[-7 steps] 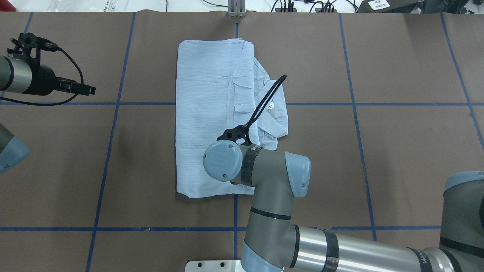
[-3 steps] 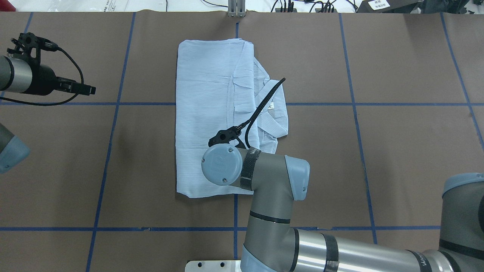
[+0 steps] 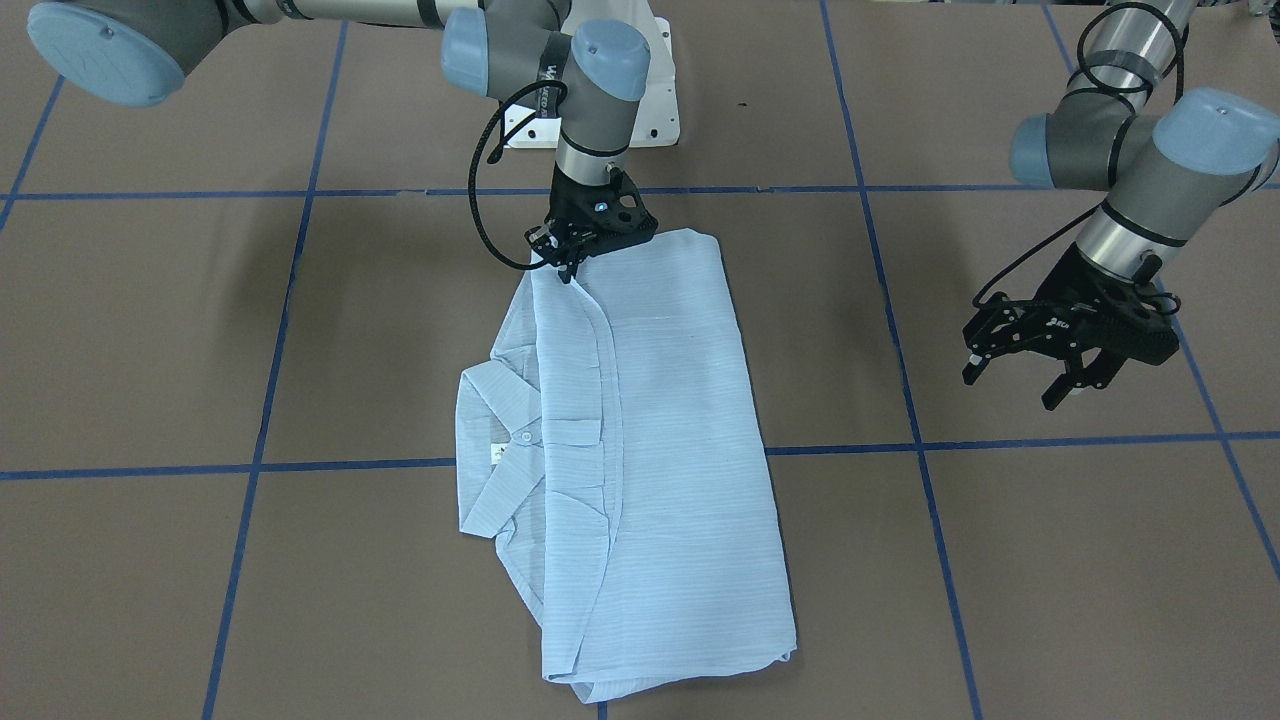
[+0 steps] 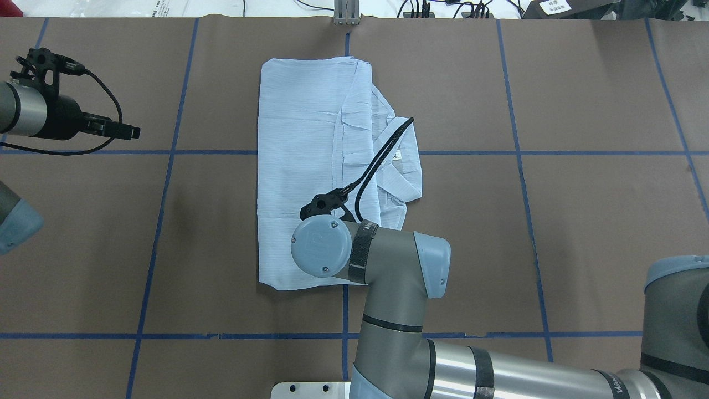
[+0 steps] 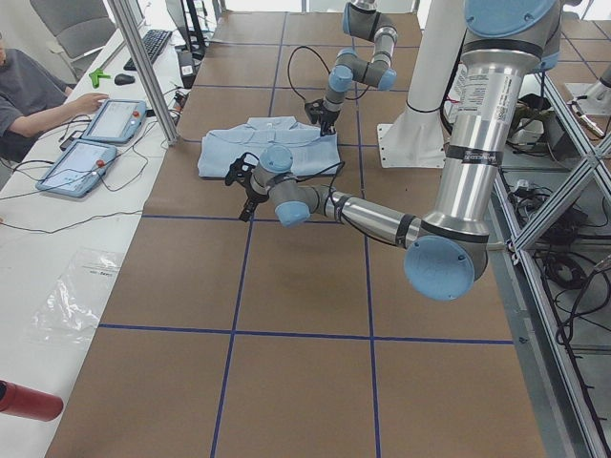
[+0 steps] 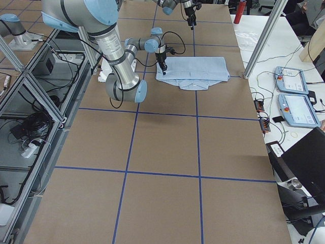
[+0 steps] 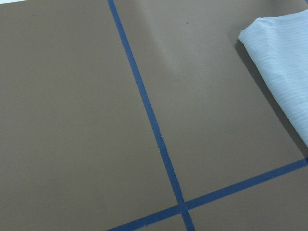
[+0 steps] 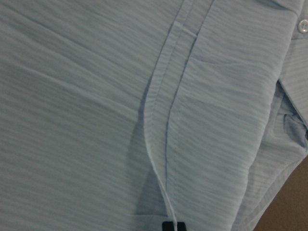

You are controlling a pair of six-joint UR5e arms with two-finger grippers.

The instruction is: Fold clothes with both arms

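To the left slides our right gripper, fingers pinched narrow on the near hem of the shirt. Our left gripper hangs wide open, well apart.

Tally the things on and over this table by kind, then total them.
Shirts: 1 (pale-blue shirt)
Robot arms: 2 (left arm, right arm)
Grippers: 2 (left gripper, right gripper)
Total: 5
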